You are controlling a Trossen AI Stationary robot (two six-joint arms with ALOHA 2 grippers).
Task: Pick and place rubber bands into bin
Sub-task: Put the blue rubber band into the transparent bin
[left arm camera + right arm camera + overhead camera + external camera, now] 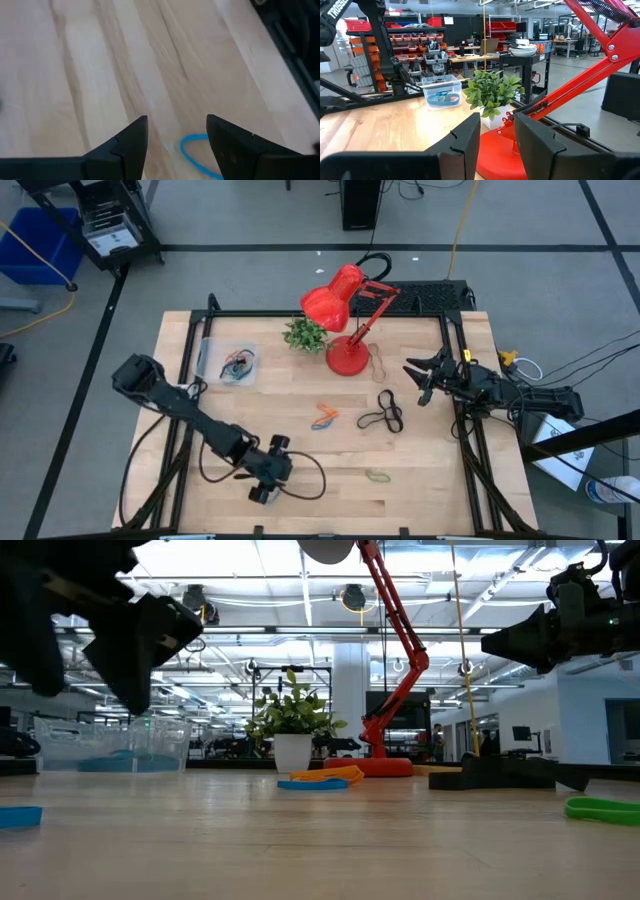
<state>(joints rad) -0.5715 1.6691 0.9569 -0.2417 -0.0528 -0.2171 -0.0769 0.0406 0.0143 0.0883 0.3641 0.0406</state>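
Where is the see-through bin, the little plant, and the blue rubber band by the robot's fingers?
bin [212, 352]: high view, on its bare clear floor near the rim.
plant [306, 334]: high view, on its green leaves.
blue rubber band [192, 152]: left wrist view, on the loop's curved strand between the fingers.

A wooden table [300, 470] carries a red lamp [347, 358]; beside it a potted plant [305, 334], beyond that the bin [212, 350]; rubber bands [383, 416] lie near the lamp.

Table [300, 460]: I see pale, smooth, matt wood grain.
Bin [440, 89]: clear glossy plastic.
Lamp [340, 295]: glossy red.
Left gripper [176, 137]: matt black fingers.
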